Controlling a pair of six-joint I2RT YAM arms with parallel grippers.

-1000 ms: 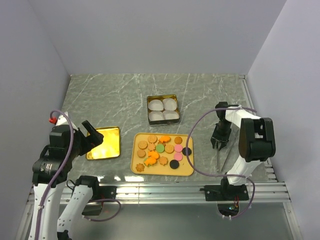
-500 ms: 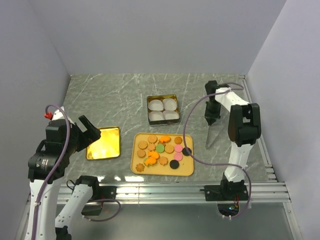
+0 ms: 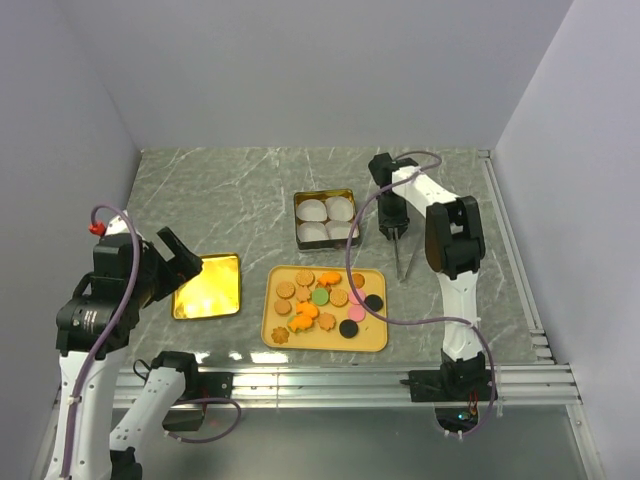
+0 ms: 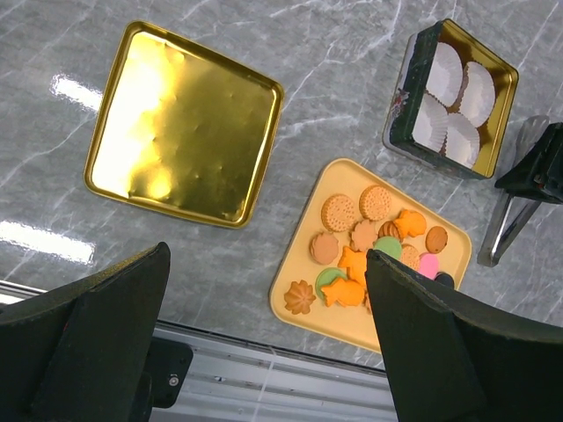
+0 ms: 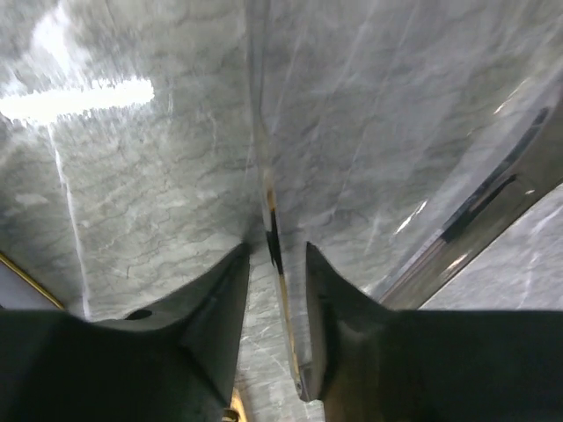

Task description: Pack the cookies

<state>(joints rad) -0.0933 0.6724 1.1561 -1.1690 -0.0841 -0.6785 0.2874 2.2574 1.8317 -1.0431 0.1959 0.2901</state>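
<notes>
The cookies (image 3: 325,300), several small brown, orange, pink, green and black biscuits, lie on a yellow tray (image 3: 376,341) near the front middle. They also show in the left wrist view (image 4: 369,246). My right gripper (image 3: 392,224) is shut on metal tongs (image 3: 403,262) that hang down to the table, just right of the tin. In the right wrist view the tongs (image 5: 262,176) run between my fingers, with the gripper (image 5: 274,251) around them. My left gripper (image 3: 180,262) is open and empty, raised above the left side; in its own view it (image 4: 268,343) frames the tray (image 4: 396,318).
A dark square tin (image 3: 300,228) holding white paper cups stands behind the tray; it also shows in the left wrist view (image 4: 398,98). Its gold lid (image 3: 208,286) lies inside-up left of the tray, under my left gripper. Grey walls close three sides.
My right arm has swung from the right side leftward and back, carrying the tongs to beside the tin. My left gripper has drifted slightly left.
</notes>
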